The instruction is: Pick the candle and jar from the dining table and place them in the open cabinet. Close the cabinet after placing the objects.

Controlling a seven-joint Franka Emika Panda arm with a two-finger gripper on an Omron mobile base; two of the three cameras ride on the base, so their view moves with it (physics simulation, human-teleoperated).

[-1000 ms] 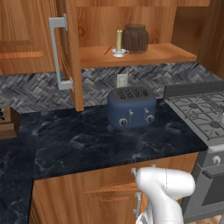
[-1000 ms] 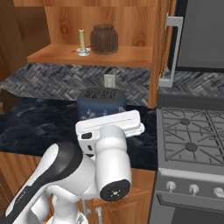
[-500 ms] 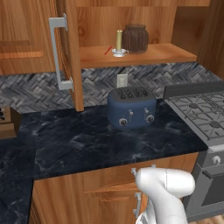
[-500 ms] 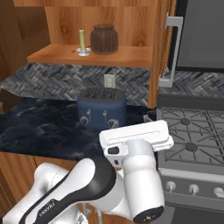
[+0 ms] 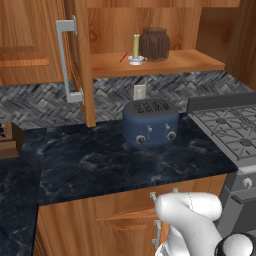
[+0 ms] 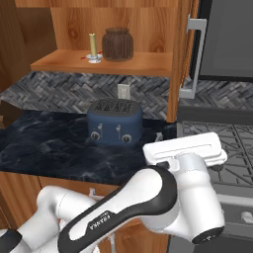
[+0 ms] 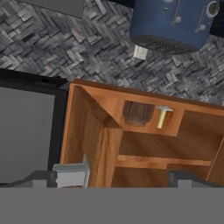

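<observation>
Left base view first: the candle [image 5: 135,48] and the jar [image 5: 154,44] both sit on the bottom shelf of the open cabinet [image 5: 165,62], candle toward the left end, jar just beside it on its right, both near the back. So the placing looks done and I'd say I'm on the last step, closing up. The left door [image 5: 80,55] hangs out edge-on over the bench [image 5: 100,160], its silver bar handle [image 5: 67,62] facing left. The blue toaster [image 5: 150,122] sits at the back edge of the bench under the shelf. My arm is folded low at the bench's front edge.

Right base view: same shelf, candle [image 6: 92,48] left of the jar [image 6: 117,44]. The right door [image 6: 185,54] stands open too, its handle [image 6: 193,59] facing the stove side. My arm is bent up with the hand flat and level in front of the stove [image 6: 217,143], below that door.

Hand view: I'm looking up and rolled over, so the cabinet shows upside down, with the jar [image 7: 138,113] and candle [image 7: 162,117] hanging from the shelf. The right door's handle [image 7: 70,173] sits right by my left fingertip [image 7: 41,178]. My jaws [image 7: 111,179] are spread wide with nothing in them. Next move, as I see it: get against that door and swing it shut, then the other one.
</observation>
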